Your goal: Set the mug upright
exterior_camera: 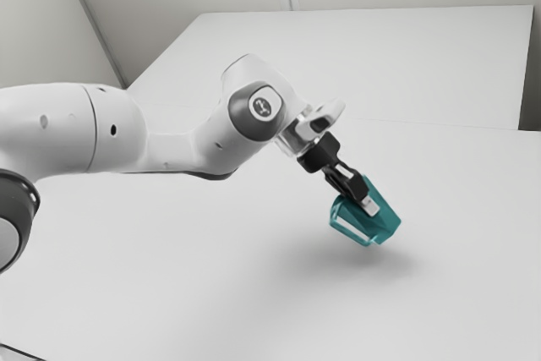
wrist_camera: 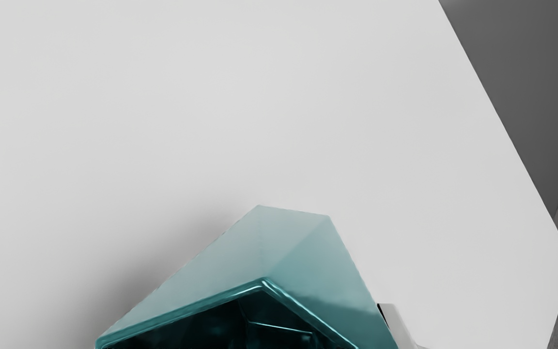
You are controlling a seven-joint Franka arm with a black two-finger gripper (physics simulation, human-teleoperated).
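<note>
My gripper (exterior_camera: 367, 200) is shut on the teal, faceted mug (exterior_camera: 385, 216), which hangs tilted just above the table in the exterior view, its shadow spread beneath it. A pale fingertip lies against the mug's near side there. In the wrist view the mug (wrist_camera: 303, 261) shows its angular outer walls and part of a dark opening turned toward the camera. Beside its outer wall, one finger of the gripper (wrist_camera: 398, 325) is visible, while the other finger is hidden by the mug.
A white table (exterior_camera: 211, 293) extends under the arm and the mug. Another white surface (exterior_camera: 363, 57) lies behind it, near pale walls. In the wrist view, the table's edge (wrist_camera: 506, 130) runs diagonally beside a dark grey area.
</note>
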